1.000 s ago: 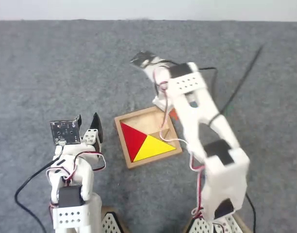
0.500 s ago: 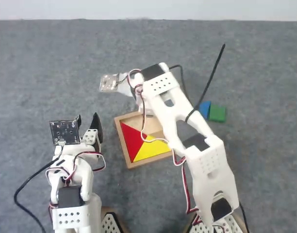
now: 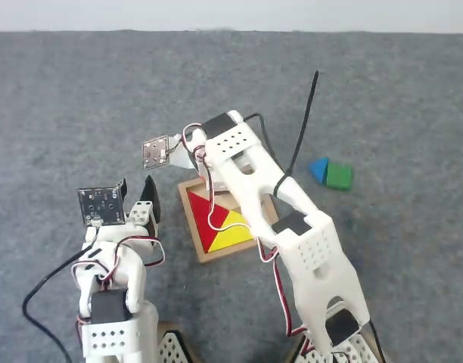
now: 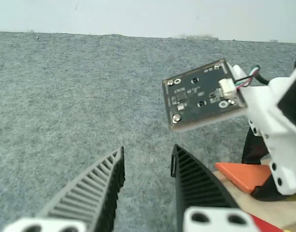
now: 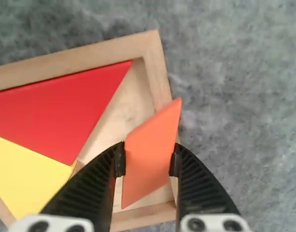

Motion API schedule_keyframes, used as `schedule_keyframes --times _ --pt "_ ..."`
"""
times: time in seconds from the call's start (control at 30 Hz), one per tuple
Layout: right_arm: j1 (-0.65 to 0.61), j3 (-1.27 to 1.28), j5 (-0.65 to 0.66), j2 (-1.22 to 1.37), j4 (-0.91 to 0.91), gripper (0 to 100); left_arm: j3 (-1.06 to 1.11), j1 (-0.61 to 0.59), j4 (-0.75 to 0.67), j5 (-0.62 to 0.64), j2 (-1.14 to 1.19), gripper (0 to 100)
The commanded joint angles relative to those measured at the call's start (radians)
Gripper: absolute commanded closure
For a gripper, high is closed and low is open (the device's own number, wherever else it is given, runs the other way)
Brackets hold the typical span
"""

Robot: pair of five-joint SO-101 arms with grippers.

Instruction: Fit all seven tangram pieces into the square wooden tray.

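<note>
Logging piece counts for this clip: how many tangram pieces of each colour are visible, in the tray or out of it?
red piece: 1
yellow piece: 1
orange piece: 1, held in the right end effector
blue piece: 1
green piece: 1
Total: 5

Right claw [image 5: 147,157] has swung across — orange piece [image 5: 153,140] now over the tray [image 5: 156,72].
</note>
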Motion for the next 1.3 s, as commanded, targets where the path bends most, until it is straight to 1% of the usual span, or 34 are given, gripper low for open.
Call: schedule_keyframes --times 0.0,0.1,0.43,0.5,0.7,0.83,0.9,1.1,1.27 --pt "-0.041 -0.052 0.005 -0.021 0.024 88.3 -0.008 0.008 0.012 -0.012 -0.017 85" --pt "-0.058 -0.052 0.006 -0.021 0.05 84.6 -0.008 0.008 0.012 -0.012 -0.017 85" --pt "-0.062 -0.051 0.003 -0.022 0.051 85.0 -0.008 0.008 0.012 -0.012 -0.017 85" --pt "-0.067 -0.051 -0.018 -0.022 0.051 84.9 -0.008 0.008 0.012 -0.012 -0.017 85" --pt "-0.071 -0.051 -0.044 -0.021 0.051 74.7 -0.008 0.008 0.012 -0.012 -0.017 85" --pt "-0.07 -0.051 -0.043 -0.022 0.044 74.5 -0.008 0.008 0.012 -0.012 -0.017 85" --pt "-0.064 -0.058 -0.043 -0.022 0.041 74.5 -0.008 0.008 0.012 -0.012 -0.017 85" --pt "0.028 -0.146 -0.04 -0.035 0.079 74.5 -0.008 0.008 0.012 -0.012 -0.017 85" --pt "0.038 -0.207 -0.044 -0.111 0.151 74.5 -0.008 0.008 0.011 -0.012 -0.017 85"
